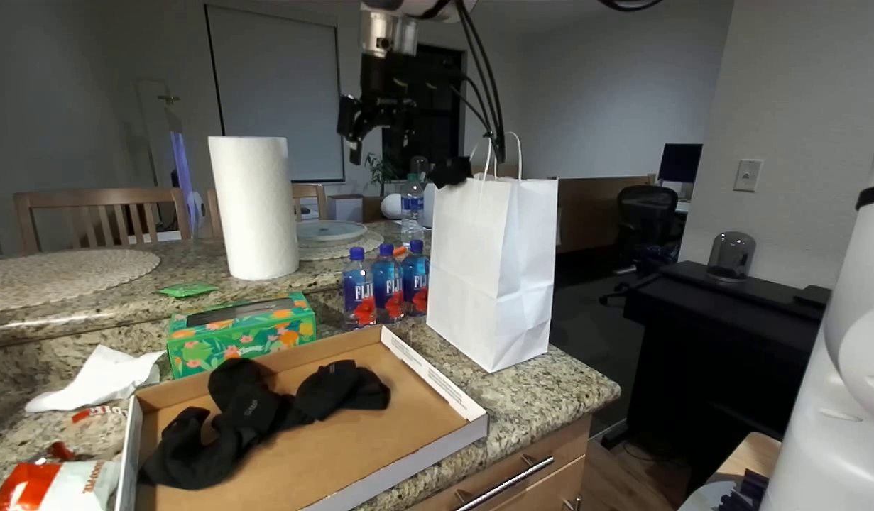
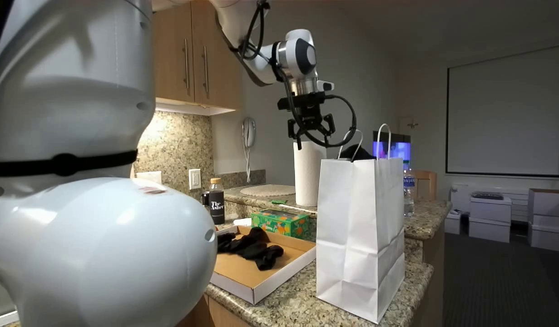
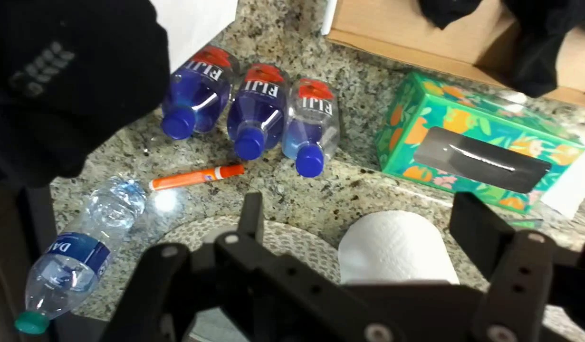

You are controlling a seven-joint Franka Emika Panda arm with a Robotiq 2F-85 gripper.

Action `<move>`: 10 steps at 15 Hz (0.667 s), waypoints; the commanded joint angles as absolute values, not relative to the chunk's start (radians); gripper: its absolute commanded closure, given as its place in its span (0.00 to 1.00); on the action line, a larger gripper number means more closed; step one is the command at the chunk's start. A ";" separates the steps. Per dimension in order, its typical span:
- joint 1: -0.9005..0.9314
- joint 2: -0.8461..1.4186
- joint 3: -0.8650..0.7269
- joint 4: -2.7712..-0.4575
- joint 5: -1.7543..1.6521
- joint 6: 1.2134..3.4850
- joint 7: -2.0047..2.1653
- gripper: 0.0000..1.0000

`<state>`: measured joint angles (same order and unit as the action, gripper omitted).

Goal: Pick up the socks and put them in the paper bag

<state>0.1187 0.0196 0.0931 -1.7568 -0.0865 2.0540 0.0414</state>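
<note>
A white paper bag (image 1: 472, 262) stands upright on the counter and also shows in an exterior view (image 2: 352, 231). A black sock (image 1: 451, 172) lies at the top of the bag, partly over its rim; it looms large in the wrist view (image 3: 78, 85). More black socks (image 1: 248, 415) lie bunched in a shallow cardboard tray (image 1: 380, 454); they also show in an exterior view (image 2: 252, 250). My gripper (image 3: 356, 209) is open and empty, raised above the counter beside the bag, apart from all socks. The inside of the bag is hidden.
Three Fiji bottles (image 1: 387, 287) stand beside the bag. A green tissue box (image 1: 241, 333) is behind the tray. A paper towel roll (image 1: 255, 209) stands on the raised ledge below my gripper. A clear water bottle (image 3: 78, 256) and an orange marker (image 3: 197, 177) are near the bag.
</note>
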 commanded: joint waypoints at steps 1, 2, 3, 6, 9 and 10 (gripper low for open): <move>0.147 0.014 0.120 -1.856 -0.339 2.123 0.254 0.00; 0.154 0.023 0.124 -1.866 -0.414 2.107 0.314 0.00; 0.162 0.033 0.128 -1.872 -0.485 2.081 0.371 0.00; 0.179 0.051 0.130 -1.886 -0.626 2.039 0.493 0.00; 0.186 0.070 0.129 -1.881 -0.693 1.979 0.540 0.00; 0.188 0.076 0.130 -1.878 -0.701 1.953 0.541 0.00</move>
<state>0.1788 0.0711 0.1272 -1.8768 -0.6496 2.0174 0.4987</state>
